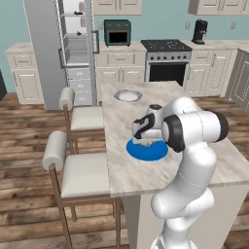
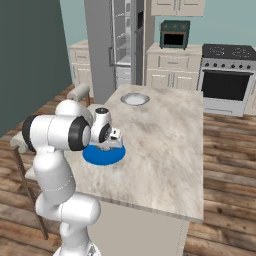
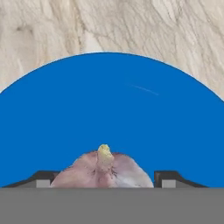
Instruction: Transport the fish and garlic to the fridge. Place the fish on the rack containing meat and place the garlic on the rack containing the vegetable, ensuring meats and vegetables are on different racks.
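The hand point(image 3: 103, 178) sits low over the round blue plate point(image 3: 109, 113) on the marble counter point(image 2: 165, 130), fingers spread either side of the pinkish garlic bulb point(image 3: 103, 168), not clamped.

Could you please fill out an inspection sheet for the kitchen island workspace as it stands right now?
Surface: marble island counter, with a blue plate near its left edge.
Job's things: garlic sits on the blue plate; fish nothing seen; fridge stands open at the back.
Clutter: a grey dish at the counter's far end.
Grippers: gripper is low over the plate, jaws either side of the garlic; contact cannot be told.
Cables: nothing seen.
Surroundings: two stools beside the island, stove, toaster oven, coffee machine, wood floor.
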You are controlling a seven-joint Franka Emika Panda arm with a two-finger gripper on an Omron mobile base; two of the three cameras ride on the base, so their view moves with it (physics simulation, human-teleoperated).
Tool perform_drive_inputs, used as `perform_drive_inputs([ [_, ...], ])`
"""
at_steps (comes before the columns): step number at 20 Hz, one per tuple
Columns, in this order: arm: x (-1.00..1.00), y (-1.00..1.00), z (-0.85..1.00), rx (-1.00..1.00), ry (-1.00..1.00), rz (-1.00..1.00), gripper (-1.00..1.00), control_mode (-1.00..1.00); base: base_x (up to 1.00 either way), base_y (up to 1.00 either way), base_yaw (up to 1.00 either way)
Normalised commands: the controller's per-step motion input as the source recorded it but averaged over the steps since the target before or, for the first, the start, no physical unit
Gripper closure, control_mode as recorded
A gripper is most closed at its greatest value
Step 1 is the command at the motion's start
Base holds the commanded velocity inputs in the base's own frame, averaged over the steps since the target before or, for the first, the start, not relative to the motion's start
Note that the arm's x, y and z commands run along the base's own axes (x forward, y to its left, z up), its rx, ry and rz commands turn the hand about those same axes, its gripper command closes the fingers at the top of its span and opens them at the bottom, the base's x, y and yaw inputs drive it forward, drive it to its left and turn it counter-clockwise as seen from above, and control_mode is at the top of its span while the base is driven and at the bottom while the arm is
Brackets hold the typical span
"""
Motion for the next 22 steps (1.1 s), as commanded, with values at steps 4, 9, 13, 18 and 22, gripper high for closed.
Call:
perform_drive_inputs([
  [4,-0.18,0.0,-0.28,0.0,0.07,-0.01,1.0,-1.0,0.0,0.0,0.0],
  [9,-0.36,0.0,-0.19,0.0,0.08,-0.04,1.0,-1.0,0.0,0.0,0.0],
  [13,-0.41,0.03,0.43,0.0,-0.3,-0.03,1.0,-1.0,0.0,0.0,0.0],
  [18,-0.9,0.01,0.89,0.0,-0.47,0.0,1.0,-1.0,0.0,0.0,0.0],
  [22,-1.0,0.0,0.96,0.0,-0.27,0.0,1.0,-1.0,0.0,0.0,0.0],
])
